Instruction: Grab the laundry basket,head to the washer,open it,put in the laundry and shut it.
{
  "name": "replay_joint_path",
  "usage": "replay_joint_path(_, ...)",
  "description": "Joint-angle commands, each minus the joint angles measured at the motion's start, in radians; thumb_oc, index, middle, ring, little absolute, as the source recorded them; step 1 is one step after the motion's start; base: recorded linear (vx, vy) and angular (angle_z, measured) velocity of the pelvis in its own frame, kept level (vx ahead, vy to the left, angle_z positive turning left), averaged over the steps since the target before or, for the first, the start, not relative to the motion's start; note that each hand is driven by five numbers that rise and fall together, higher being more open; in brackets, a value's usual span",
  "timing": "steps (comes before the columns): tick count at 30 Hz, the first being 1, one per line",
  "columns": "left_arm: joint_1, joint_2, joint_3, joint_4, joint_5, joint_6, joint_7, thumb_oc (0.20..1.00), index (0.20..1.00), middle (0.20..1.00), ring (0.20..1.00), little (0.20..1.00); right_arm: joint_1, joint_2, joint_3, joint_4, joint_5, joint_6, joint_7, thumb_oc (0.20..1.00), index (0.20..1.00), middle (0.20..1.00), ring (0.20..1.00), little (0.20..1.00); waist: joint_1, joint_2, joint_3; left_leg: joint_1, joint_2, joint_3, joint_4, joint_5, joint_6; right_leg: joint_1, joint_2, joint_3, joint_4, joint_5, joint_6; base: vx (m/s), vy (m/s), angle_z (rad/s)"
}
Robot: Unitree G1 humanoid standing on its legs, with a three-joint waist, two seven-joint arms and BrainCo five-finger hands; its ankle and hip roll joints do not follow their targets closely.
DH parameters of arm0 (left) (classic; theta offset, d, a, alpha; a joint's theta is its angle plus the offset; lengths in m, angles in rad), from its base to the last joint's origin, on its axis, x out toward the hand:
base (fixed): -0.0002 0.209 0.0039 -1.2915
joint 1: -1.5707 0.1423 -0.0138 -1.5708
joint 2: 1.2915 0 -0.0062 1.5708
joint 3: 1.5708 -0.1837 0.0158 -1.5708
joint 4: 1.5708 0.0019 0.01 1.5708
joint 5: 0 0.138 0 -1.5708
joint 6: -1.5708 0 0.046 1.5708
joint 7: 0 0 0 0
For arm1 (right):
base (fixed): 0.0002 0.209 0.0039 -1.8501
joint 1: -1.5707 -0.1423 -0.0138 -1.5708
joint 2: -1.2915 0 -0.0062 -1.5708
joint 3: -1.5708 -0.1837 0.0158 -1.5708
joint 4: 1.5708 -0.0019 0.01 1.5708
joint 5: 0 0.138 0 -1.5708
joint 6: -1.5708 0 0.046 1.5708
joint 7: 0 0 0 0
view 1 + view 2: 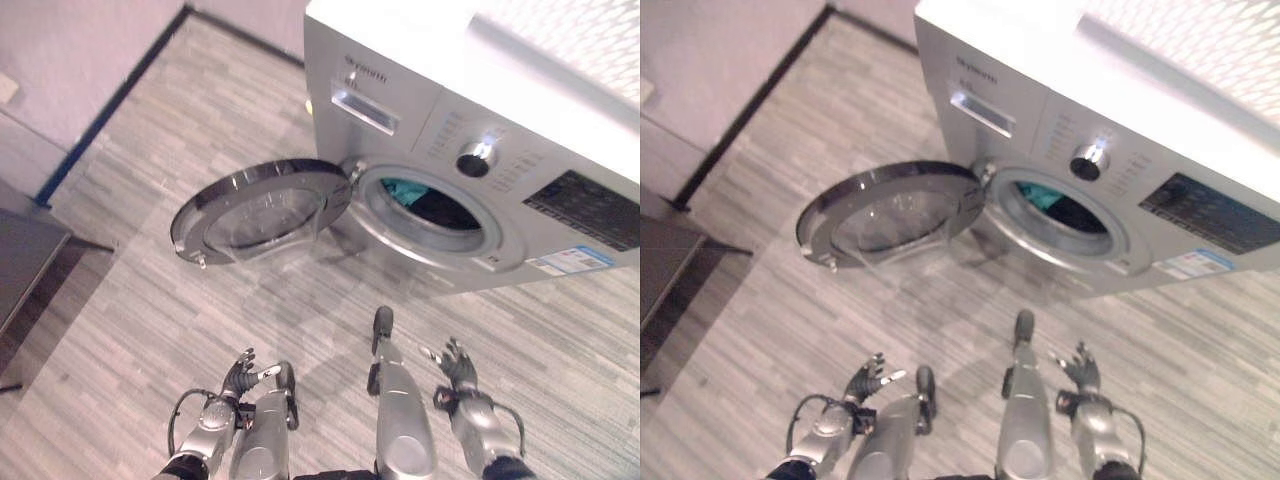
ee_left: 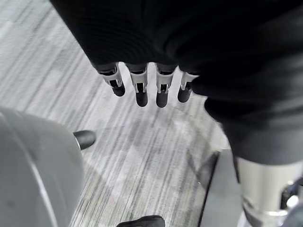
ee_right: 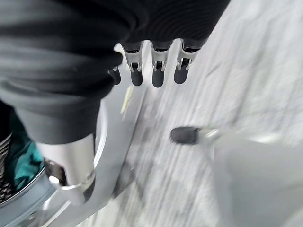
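One washer (image 1: 470, 130) stands ahead of both robot hands, its one door (image 1: 262, 212) swung wide, teal laundry (image 1: 405, 190) inside. The left robot hand (image 1: 240, 376) and right robot hand (image 1: 458, 366) hang released, holding nothing.

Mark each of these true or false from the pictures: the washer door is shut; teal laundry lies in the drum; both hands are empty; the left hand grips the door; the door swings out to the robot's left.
1. The washer door is shut. False: it stands wide open.
2. Teal laundry lies in the drum. True.
3. Both hands hold nothing. True: left hand and right hand hang low with relaxed fingers.
4. The left hand grips the door. False: it is apart from it, over the floor.
5. The door swings out to the robot's left. True.
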Motion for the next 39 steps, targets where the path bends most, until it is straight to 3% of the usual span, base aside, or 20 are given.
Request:
replay_joint_path(1, 0.086, 0.009, 0.047, -0.007, 0.081, 0.002, 0.003, 1.0, 1.0, 1.0, 1.0, 1.0, 0.016, -0.024, -0.041, -0.033, -0.036, 0.016, 0.046, 1.0, 1.0, 1.0, 1.0, 1.0, -0.029, 0.056, -0.091, -0.022, -0.061, -0.037, 0.019, -0.074, 0.076, 0.033, -0.072, 0.033, -0.012, -0.011, 0.068, 0.09, 0.238, -0.18)
replay_joint_path(3, 0.105, 0.01, 0.063, -0.006, 0.078, 0.005, 0.005, 1.0, 1.0, 1.0, 1.0, 1.0, 0.029, -0.018, -0.05, -0.028, -0.038, 0.021, 0.052, 1.0, 1.0, 1.0, 1.0, 1.0, -0.035, 0.066, -0.115, 0.04, -0.067, -0.031, -0.046, -0.05, 0.09, 0.036, -0.058, 0.053, 0.015, 0.013, 0.071, 0.02, 0.233, -0.47)
replay_joint_path(6, 0.11, 0.008, 0.087, -0.001, 0.076, 0.015, 0.01, 1.0, 1.0, 1.0, 1.0, 1.0, 0.032, -0.012, -0.039, 0.008, -0.048, 0.03, 0.047, 1.0, 1.0, 1.0, 1.0, 1.0, -0.026, 0.092, -0.155, 0.108, -0.055, -0.026, -0.16, 0.009, 0.095, 0.063, 0.007, 0.036, 0.116, -0.079, 0.046, -0.01, 0.157, -0.38)
replay_joint_path(7, 0.116, 0.009, 0.105, 0.008, 0.077, 0.021, 0.017, 1.0, 1.0, 1.0, 1.0, 1.0, 0.038, -0.006, -0.039, 0.04, -0.053, 0.034, 0.05, 1.0, 1.0, 1.0, 1.0, 1.0, -0.009, 0.092, -0.204, 0.142, -0.059, -0.029, -0.214, 0.028, 0.094, 0.131, 0.054, 0.021, 0.116, -0.125, 0.037, 0.07, 0.058, -0.2)
replay_joint_path(8, 0.116, 0.009, 0.105, 0.008, 0.077, 0.021, 0.017, 1.0, 1.0, 1.0, 1.0, 1.0, 0.038, -0.006, -0.039, 0.04, -0.053, 0.034, 0.05, 1.0, 1.0, 1.0, 1.0, 1.0, -0.009, 0.092, -0.202, 0.144, -0.059, -0.03, -0.215, 0.028, 0.094, 0.133, 0.054, 0.02, 0.115, -0.125, 0.037, 0.15, 0.019, -0.14)
replay_joint_path(9, 0.132, 0.001, 0.127, 0.014, 0.085, 0.024, 0.036, 1.0, 1.0, 1.0, 1.0, 1.0, 0.042, 0.013, -0.031, 0.068, -0.058, 0.038, 0.045, 1.0, 1.0, 1.0, 1.0, 1.0, 0.011, 0.083, -0.247, 0.175, -0.066, -0.019, -0.252, 0.033, 0.093, 0.174, 0.05, -0.005, 0.076, -0.101, 0.05, 0.09, 0.002, -0.09)
replay_joint_path(11, 0.132, 0.001, 0.127, 0.014, 0.085, 0.024, 0.036, 1.0, 1.0, 1.0, 1.0, 1.0, 0.042, 0.013, -0.031, 0.068, -0.058, 0.038, 0.045, 1.0, 1.0, 1.0, 1.0, 1.0, 0.011, 0.083, -0.247, 0.176, -0.066, -0.019, -0.252, 0.033, 0.093, 0.174, 0.05, -0.005, 0.076, -0.1, 0.05, 0.08, -0.01, -0.12)
replay_joint_path(13, 0.128, 0.02, 0.167, -0.022, 0.076, 0.014, 0.071, 1.0, 1.0, 1.0, 1.0, 1.0, 0.062, 0.023, -0.013, 0.063, -0.072, 0.047, 0.053, 1.0, 1.0, 1.0, 1.0, 1.0, 0.019, 0.073, -0.282, 0.198, -0.063, -0.015, -0.282, 0.046, 0.089, 0.194, 0.069, 0.033, 0.035, -0.076, 0.055, 0.14, -0.079, -0.1)
replay_joint_path(16, 0.129, 0.079, 0.255, -0.122, 0.113, 0.014, 0.134, 1.0, 1.0, 1.0, 1.0, 1.0, 0.098, 0.034, 0.001, 0.049, -0.101, 0.06, 0.069, 1.0, 1.0, 1.0, 1.0, 1.0, 0.028, 0.061, -0.314, 0.227, -0.056, -0.004, -0.317, 0.061, 0.076, 0.231, 0.068, 0.013, 0.011, -0.087, 0.055, 0.11, -0.074, -0.12)
replay_joint_path(19, 0.09, 0.107, 0.298, -0.096, 0.163, 0.037, 0.18, 1.0, 1.0, 1.0, 1.0, 1.0, 0.124, 0.032, 0.013, 0.028, -0.123, 0.069, 0.084, 1.0, 1.0, 1.0, 1.0, 1.0, 0.015, 0.058, -0.328, 0.242, -0.05, -0.004, -0.34, 0.068, 0.066, 0.243, 0.076, 0.006, 0.005, -0.107, 0.05, 0.1, -0.054, -0.02)
replay_joint_path(22, -0.023, 0.177, 0.342, -0.037, 0.207, 0.052, 0.26, 1.0, 1.0, 1.0, 1.0, 1.0, 0.154, 0.013, 0.036, -0.003, -0.155, 0.075, 0.097, 1.0, 1.0, 1.0, 1.0, 1.0, -0.004, 0.054, -0.333, 0.244, -0.041, -0.009, -0.363, 0.084, 0.054, 0.241, 0.086, 0.004, 0.004, -0.129, 0.046, 0.05, -0.045, 0.02)
replay_joint_path(25, -0.177, 0.307, 0.337, 0.029, 0.238, 0.045, 0.314, 1.0, 1.0, 1.0, 1.0, 1.0, 0.159, -0.01, 0.063, -0.031, -0.162, 0.065, 0.106, 1.0, 1.0, 1.0, 1.0, 1.0, -0.02, 0.044, -0.316, 0.216, -0.032, -0.01, -0.377, 0.105, 0.04, 0.217, 0.093, -0.002, 0.006, -0.14, 0.043, -0.09, -0.062, 0.04)
replay_joint_path(26, -0.307, 0.395, 0.312, 0.075, 0.228, 0.039, 0.327, 1.0, 1.0, 1.0, 1.0, 1.0, 0.155, -0.032, 0.085, -0.04, -0.154, 0.054, 0.109, 1.0, 1.0, 1.0, 1.0, 1.0, -0.03, 0.03, -0.29, 0.176, -0.022, -0.008, -0.38, 0.123, 0.031, 0.184, 0.098, -0.006, 0.006, -0.139, 0.042, -0.18, -0.071, 0.01)
replay_joint_path(27, -0.311, 0.396, 0.31, 0.077, 0.227, 0.038, 0.327, 1.0, 1.0, 1.0, 1.0, 1.0, 0.153, -0.031, 0.084, -0.039, -0.154, 0.054, 0.109, 1.0, 1.0, 1.0, 1.0, 1.0, -0.029, 0.029, -0.29, 0.174, -0.022, -0.008, -0.379, 0.123, 0.031, 0.181, 0.098, -0.006, 0.007, -0.139, 0.042, -0.25, -0.087, 0.03)
replay_joint_path(30, -0.539, 0.505, 0.211, 0.131, 0.173, 0.017, 0.302, 1.0, 1.0, 1.0, 1.0, 1.0, 0.109, -0.06, 0.106, -0.04, -0.126, 0.036, 0.1, 1.0, 1.0, 1.0, 1.0, 1.0, -0.04, 0.005, -0.222, 0.073, -0.006, -0.019, -0.367, 0.156, 0.017, 0.108, 0.102, -0.011, 0.013, -0.134, 0.036, -0.24, -0.082, 0.14)
replay_joint_path(32, -0.705, 0.576, 0.1, 0.224, 0.187, 0.015, 0.282, 1.0, 1.0, 1.0, 1.0, 1.0, 0.069, -0.075, 0.124, -0.033, -0.095, 0.02, 0.098, 1.0, 1.0, 1.0, 1.0, 1.0, -0.047, -0.012, -0.181, 0.012, 0.003, -0.024, -0.366, 0.184, 0.007, 0.063, 0.102, -0.019, 0.013, -0.125, 0.035, -0.25, -0.107, 0.22)
replay_joint_path(33, -0.858, 0.615, -0.012, 0.274, 0.218, 0.015, 0.266, 1.0, 1.0, 1.0, 1.0, 1.0, 0.043, -0.093, 0.139, -0.051, -0.06, 0.001, 0.09, 1.0, 1.0, 1.0, 1.0, 1.0, -0.056, -0.029, -0.152, -0.04, 0.01, -0.033, -0.376, 0.213, -0.004, 0.028, 0.104, -0.028, 0.004, -0.113, 0.036, -0.17, -0.088, 0.11)
replay_joint_path(36, -0.979, 0.631, -0.093, 0.323, 0.217, 0.021, 0.235, 1.0, 1.0, 1.0, 1.0, 1.0, 0.022, -0.097, 0.153, -0.062, -0.029, -0.015, 0.078, 1.0, 1.0, 1.0, 1.0, 1.0, -0.062, -0.044, -0.121, -0.082, 0.015, -0.043, -0.386, 0.238, -0.014, -0.006, 0.104, -0.042, -0.002, -0.099, 0.038, -0.09, -0.091, 0.25)
replay_joint_path(39, -1.156, 0.629, -0.168, 0.4, 0.128, 0.026, 0.187, 1.0, 1.0, 1.0, 1.0, 1.0, -0.023, -0.096, 0.182, -0.085, 0.022, -0.036, 0.048, 1.0, 1.0, 1.0, 1.0, 1.0, -0.077, -0.052, -0.073, -0.133, 0.034, -0.061, -0.416, 0.259, -0.034, -0.053, 0.115, -0.056, -0.01, -0.1, 0.049, -0.01, -0.083, 0.18)
